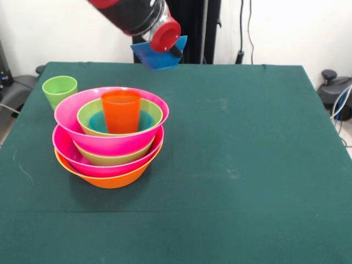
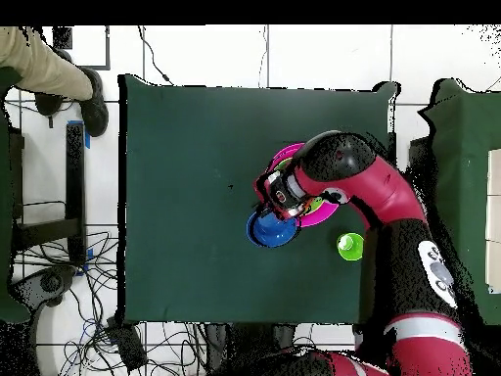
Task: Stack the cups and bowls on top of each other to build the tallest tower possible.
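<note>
The tower (image 1: 110, 144) stands at the table's left in the front view: an orange bowl (image 1: 113, 180) lowest, then pink (image 1: 93, 166), green, pink and green bowls (image 1: 91, 116) nested, a light blue one inside. The orange-red cup (image 1: 121, 111) stands upright in the top. The light green cup (image 1: 59, 89) stands alone behind the tower and shows in the overhead view (image 2: 349, 246). My gripper (image 1: 175, 51) is raised behind the tower, shut on a tilted dark blue bowl (image 1: 158, 57). From overhead the gripper (image 2: 277, 210) holds the blue bowl (image 2: 271, 231) beside the pink rim (image 2: 288, 152).
The green table (image 1: 247, 165) has open cloth to the right of the tower. In the overhead view a person's trouser leg and shoe (image 2: 95, 110) show beyond the table's left side, with cables on the floor (image 2: 59, 284).
</note>
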You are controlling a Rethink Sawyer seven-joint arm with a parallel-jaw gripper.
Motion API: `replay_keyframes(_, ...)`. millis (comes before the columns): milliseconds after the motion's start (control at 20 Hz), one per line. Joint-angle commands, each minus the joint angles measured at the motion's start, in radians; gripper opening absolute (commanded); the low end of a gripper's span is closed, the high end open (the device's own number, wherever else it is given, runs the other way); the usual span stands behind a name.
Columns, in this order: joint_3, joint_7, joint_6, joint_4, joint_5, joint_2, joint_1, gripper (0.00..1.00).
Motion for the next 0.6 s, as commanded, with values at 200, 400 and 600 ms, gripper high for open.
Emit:
replay_keyframes(200,0.062,-0.025,0.140,-0.236,-0.111,0.198,-0.006,0.00)
replay_keyframes(400,0.064,-0.039,0.173,-0.296,-0.129,0.226,-0.009,0.00)
replay_keyframes(600,0.062,-0.049,0.206,-0.329,-0.147,0.227,-0.011,0.00)
